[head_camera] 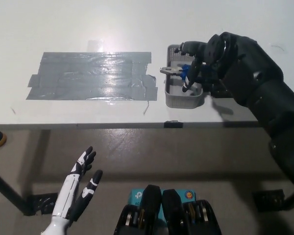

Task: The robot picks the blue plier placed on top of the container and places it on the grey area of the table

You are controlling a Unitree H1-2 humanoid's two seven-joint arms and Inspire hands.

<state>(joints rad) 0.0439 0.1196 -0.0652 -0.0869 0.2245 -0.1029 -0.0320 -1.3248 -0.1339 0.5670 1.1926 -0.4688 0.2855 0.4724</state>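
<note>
The blue plier [178,71] lies across the top of the grey container [184,100] near the table's right side, its metal jaws pointing left past the rim. My black right hand [200,58] reaches over the container from the right. Its fingers [190,82] are open above the blue handles, which are mostly hidden. The grey area [93,76], a patch of tape, lies on the white table [63,29] left of the container. My white left hand [77,192] rests open below the table's front edge, at lower left.
A dark object [220,88] lies on the table right of the container, partly under my right arm. The table's front edge [112,125] runs across the middle of the view, with floor below it.
</note>
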